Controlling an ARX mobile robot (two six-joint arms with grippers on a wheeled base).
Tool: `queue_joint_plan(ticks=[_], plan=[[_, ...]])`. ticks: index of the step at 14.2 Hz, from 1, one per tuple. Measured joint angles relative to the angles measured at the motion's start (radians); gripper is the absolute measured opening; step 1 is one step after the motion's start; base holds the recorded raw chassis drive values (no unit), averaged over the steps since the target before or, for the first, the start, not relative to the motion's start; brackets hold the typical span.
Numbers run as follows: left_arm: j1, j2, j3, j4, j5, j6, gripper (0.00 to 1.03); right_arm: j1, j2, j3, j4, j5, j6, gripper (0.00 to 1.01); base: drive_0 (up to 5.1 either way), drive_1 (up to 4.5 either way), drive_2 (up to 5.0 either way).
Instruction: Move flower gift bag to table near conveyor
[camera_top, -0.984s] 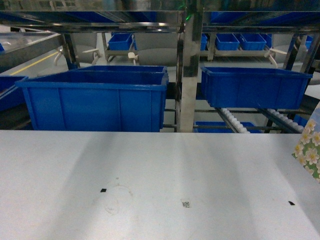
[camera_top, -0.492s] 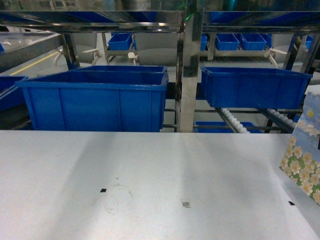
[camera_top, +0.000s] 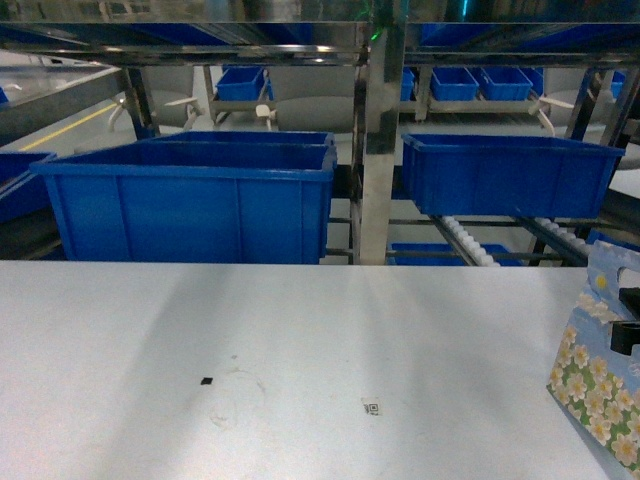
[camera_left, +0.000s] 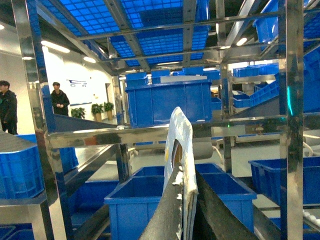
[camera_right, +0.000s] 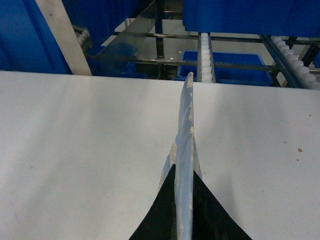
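Right wrist view: gift bag (camera_right: 185, 150) pinched in right hand (camera_right: 184, 210).

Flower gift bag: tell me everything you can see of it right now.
The flower gift bag shows at the head view's right edge, partly cut off: flat paper-like bag, pale blue top with a handle cutout, white-and-yellow blossoms on green below. It leans tilted above the table; whether it touches cannot be told. Both wrist views see it edge-on, pinched between the right claw and the left claw.
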Motion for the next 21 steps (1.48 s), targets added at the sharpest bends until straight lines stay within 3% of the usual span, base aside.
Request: queue_joint_plan(ticks=[3,5,9,12,14,15,19,21], plan=[[0.000,0.000,0.000,-0.001,0.000,0.000,0.02,0.010,0.005,-0.032,0.051,0.013,0.003,0.03,0.0,0.00,0.0],[0.000,0.000,0.000,-0.001,0.000,0.000,0.02,-0.007,-0.028,-0.076,0.051,0.016,0.019,0.05,0.0,0.00,0.0],[0.000,0.000,0.000,-0.001,0.000,0.000,0.02,-0.031,-0.128,-0.175,0.066,0.010,0.036,0.60,0.0,0.00,0.0],[0.000,0.000,0.000,-0.001,0.000,0.000,0.02,-0.030,-0.225,-0.217,0.069,0.052,0.053,1.00,0.0,0.00,0.0],[0.000,0.000,0.000,-0.001,0.000,0.000,0.02,-0.029,-0.322,-0.259,0.049,0.104,0.068,0.98,0.0,0.00,0.0],[0.000,0.000,0.000,0.000,0.000,0.000,0.02,-0.014,-0.442,-0.305,0.022,0.164,0.071,0.98,0.0,0.00,0.0],[0.000,0.000,0.000,0.000,0.000,0.000,0.02,0.022,-0.671,-0.345,-0.117,0.202,0.076,0.98,0.0,0.00,0.0],[0.000,0.000,0.000,0.000,0.000,0.000,0.02,0.063,-0.803,-0.365,-0.207,0.228,0.081,0.98,0.0,0.00,0.0]])
